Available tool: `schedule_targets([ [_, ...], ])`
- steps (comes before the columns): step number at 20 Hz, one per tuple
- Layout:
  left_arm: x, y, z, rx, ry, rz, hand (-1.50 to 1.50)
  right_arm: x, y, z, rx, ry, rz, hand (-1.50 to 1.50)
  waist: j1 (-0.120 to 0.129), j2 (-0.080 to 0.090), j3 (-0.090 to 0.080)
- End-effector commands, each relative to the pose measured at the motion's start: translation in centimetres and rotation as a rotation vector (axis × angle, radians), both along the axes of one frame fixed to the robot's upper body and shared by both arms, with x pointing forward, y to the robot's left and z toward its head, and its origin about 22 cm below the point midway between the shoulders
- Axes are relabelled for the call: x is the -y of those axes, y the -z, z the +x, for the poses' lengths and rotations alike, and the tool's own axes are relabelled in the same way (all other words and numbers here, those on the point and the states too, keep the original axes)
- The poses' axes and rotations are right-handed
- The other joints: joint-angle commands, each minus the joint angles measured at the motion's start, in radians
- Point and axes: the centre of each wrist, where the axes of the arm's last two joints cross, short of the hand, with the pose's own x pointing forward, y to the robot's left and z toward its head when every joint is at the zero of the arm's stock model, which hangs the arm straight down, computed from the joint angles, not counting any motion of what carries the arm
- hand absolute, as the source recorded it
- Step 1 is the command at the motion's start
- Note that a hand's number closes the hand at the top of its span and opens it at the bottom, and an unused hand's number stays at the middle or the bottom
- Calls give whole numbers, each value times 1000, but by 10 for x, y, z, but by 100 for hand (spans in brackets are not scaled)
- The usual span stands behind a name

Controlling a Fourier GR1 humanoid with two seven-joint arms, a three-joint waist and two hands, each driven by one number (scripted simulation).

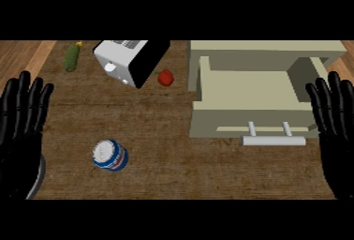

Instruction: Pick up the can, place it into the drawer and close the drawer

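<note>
L hand (21, 126) is resting far left of the drawer (249, 117), fingers straight, holding nothing. Can (110, 155) is sitting on the counter well left of the drawer, below its front, top showing. Drawer is standing open. R hand (335, 126) is resting just right of the drawer, fingers straight, holding nothing.

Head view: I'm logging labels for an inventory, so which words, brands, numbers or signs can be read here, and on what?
No text can be read anywhere.
On the can: blue, white and red bands; any print is too blurred to read.
On the toaster: a white knob, no readable marks.
On the drawer: plain, no lettering.
</note>
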Motion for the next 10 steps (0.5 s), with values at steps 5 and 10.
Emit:
schedule_targets([
  [5,21,-3,-19,24,515,-33,-150,4,-8,-3,9,54,15,-150,-1,11,16],
  [10,1,19,-34,-355,448,102,-150,22,26,-16,-332,177,56,-150,0,12,18],
])
